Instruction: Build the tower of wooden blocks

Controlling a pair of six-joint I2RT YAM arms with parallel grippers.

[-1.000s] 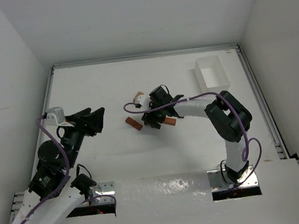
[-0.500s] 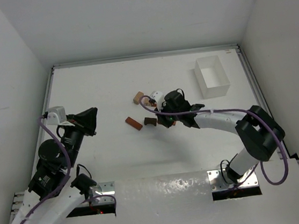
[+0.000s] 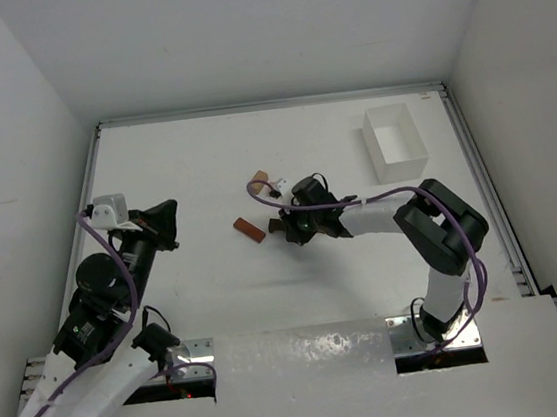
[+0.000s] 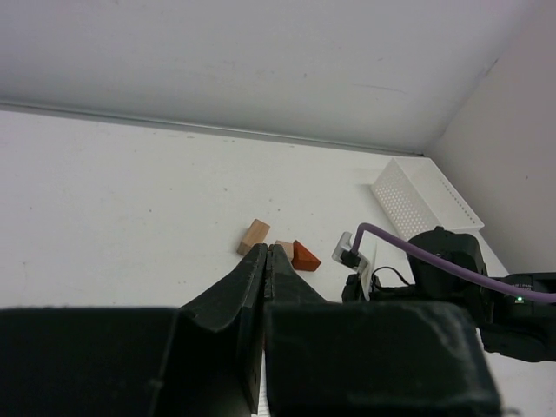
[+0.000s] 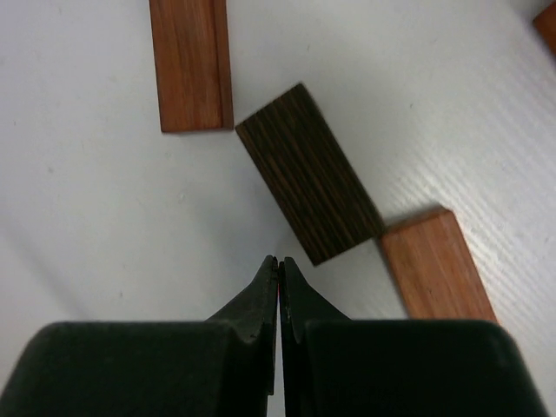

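Note:
Loose wooden blocks lie mid-table; no tower stands. In the right wrist view I see a reddish-brown bar [image 5: 189, 62], a dark brown block [image 5: 309, 174] and another reddish-brown block [image 5: 434, 274] flat on the white surface. My right gripper [image 5: 279, 261] is shut and empty, its tips just short of the dark block's near corner. From above, the right gripper [image 3: 289, 231] hovers by the dark block [image 3: 276, 225], with the reddish bar [image 3: 250, 229] to its left and a tan block [image 3: 258, 182] behind. My left gripper [image 3: 169, 213] is shut and empty, well left of the blocks.
A white rectangular box [image 3: 395, 142] stands at the back right. The left wrist view shows the tan block [image 4: 254, 236], a red-brown wedge [image 4: 304, 256], the box [image 4: 424, 201] and the right arm [image 4: 460, 278]. White walls surround the table.
Both grippers have closed from open, with nothing in them. The right arm swung out to the right and came back over the blocks, its elbow folding in.

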